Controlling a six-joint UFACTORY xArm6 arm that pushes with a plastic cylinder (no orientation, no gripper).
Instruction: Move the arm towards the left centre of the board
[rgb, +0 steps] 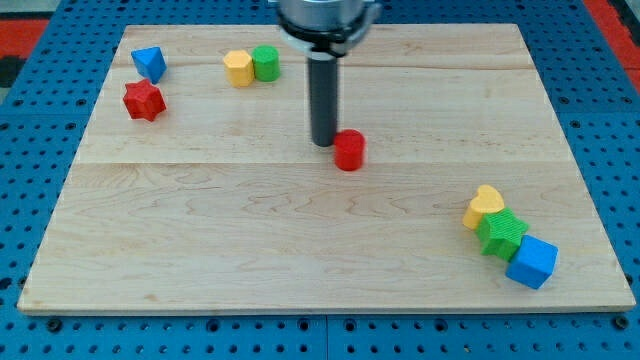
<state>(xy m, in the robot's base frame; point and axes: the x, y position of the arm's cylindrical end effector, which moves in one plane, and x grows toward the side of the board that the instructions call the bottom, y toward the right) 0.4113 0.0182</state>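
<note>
Standing upright over the middle of a pale wooden board (300, 240), a dark rod is reaching down from the view's top, and my tip (323, 143) is resting just to the view's left of a red cylinder (349, 151), close enough that it looks to be touching it. No gripper is fitted, so nothing is being held or clamped.

Toward the view's top left, a blue block (149, 63) of triangular shape is sitting just above a red star-shaped block (144, 100). Further right along the top, a yellow block (238, 68) and a green cylinder (266, 63) are sitting side by side, touching. At the view's lower right, three blocks are lying in a touching diagonal row: a yellow heart-shaped block (484, 206), a green star-shaped block (502, 232) and a blue cube (532, 262).

My tip is sitting near the board's centre, well apart from the left centre of the board. A blue perforated surface (40, 320) is surrounding the board.
</note>
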